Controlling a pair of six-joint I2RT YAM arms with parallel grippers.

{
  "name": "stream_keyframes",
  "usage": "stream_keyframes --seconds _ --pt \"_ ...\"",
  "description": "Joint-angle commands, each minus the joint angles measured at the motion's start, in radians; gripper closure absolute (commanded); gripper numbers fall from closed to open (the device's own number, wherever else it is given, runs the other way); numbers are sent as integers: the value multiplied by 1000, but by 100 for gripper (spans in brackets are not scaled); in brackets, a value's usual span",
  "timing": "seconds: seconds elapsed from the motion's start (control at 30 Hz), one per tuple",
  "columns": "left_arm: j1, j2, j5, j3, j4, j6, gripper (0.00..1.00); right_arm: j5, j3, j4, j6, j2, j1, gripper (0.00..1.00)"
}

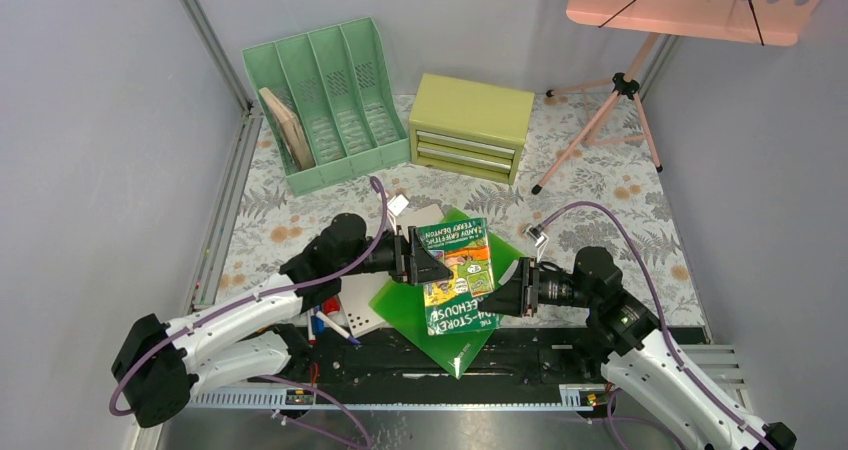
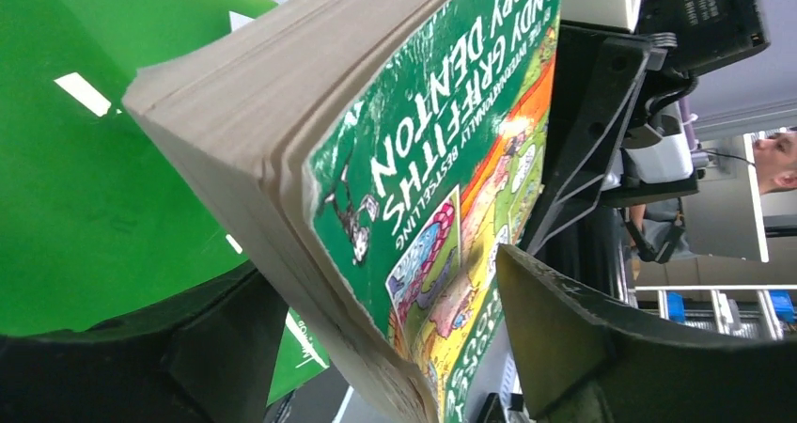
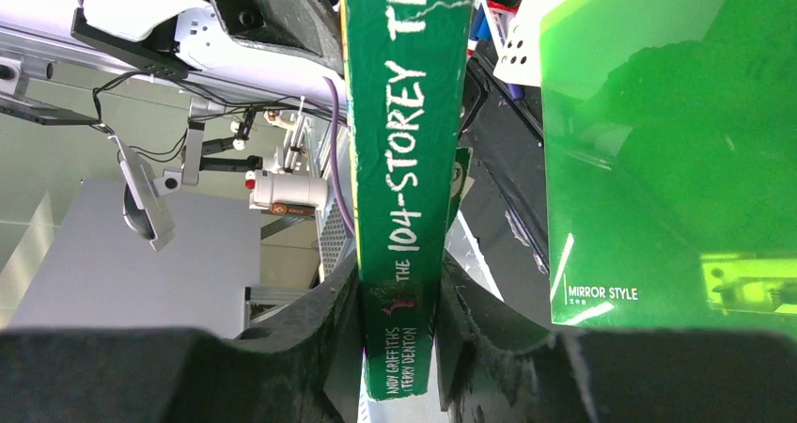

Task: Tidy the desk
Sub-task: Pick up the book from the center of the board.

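A green paperback book (image 1: 460, 270) hangs tilted above the fern-printed desk (image 1: 600, 180), between my two grippers. My right gripper (image 1: 505, 295) is shut on the lower end of its spine (image 3: 404, 160), with both fingers of that gripper (image 3: 399, 291) pressed on the covers. My left gripper (image 1: 425, 260) straddles the opposite page edge of the book (image 2: 423, 160). This left gripper (image 2: 395, 348) is open, and a gap shows between its right finger (image 2: 583, 338) and the front cover.
A shiny green folder (image 1: 400, 305) lies under the book, over a white sheet (image 1: 362, 315). At the back stand a mint file rack (image 1: 325, 100) holding a board, a yellow-green drawer chest (image 1: 470, 125) and a pink tripod stand (image 1: 610, 120).
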Motion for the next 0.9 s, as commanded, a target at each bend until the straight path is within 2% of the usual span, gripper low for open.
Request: stream_keyframes --seconds 0.0,0.2,0.27,0.3,0.37,0.4,0.43,0.57,0.63,0.7,0.87 --pt "-2 -8 66 0 132 -29 28 -8 1 96 -17 -15 2 100" --pt "-2 -27 77 -10 149 -45 55 18 -22 74 -39 1 2 100" --pt "-3 -31 82 -12 155 -51 68 27 -30 74 -39 4 1 100" --pt "-3 -32 86 -13 159 -54 74 34 -31 74 -39 5 3 96" --pt "-3 -35 90 -15 160 -56 86 48 -32 76 -38 2 3 87" --pt "-2 -38 92 -16 160 -58 91 56 -31 80 -36 1 3 78" --pt "-2 -39 101 -18 160 -56 99 73 -20 93 -33 -1 3 54" --pt "-4 -37 131 -19 173 -62 100 102 11 102 -39 10 2 23" --pt "-6 -35 152 -22 192 -64 100 117 28 103 -47 25 2 12" --pt "-9 -33 172 -24 211 -67 100 128 44 103 -60 48 1 7" --pt "-35 -27 201 -22 251 -77 100 118 93 120 -77 115 2 7"
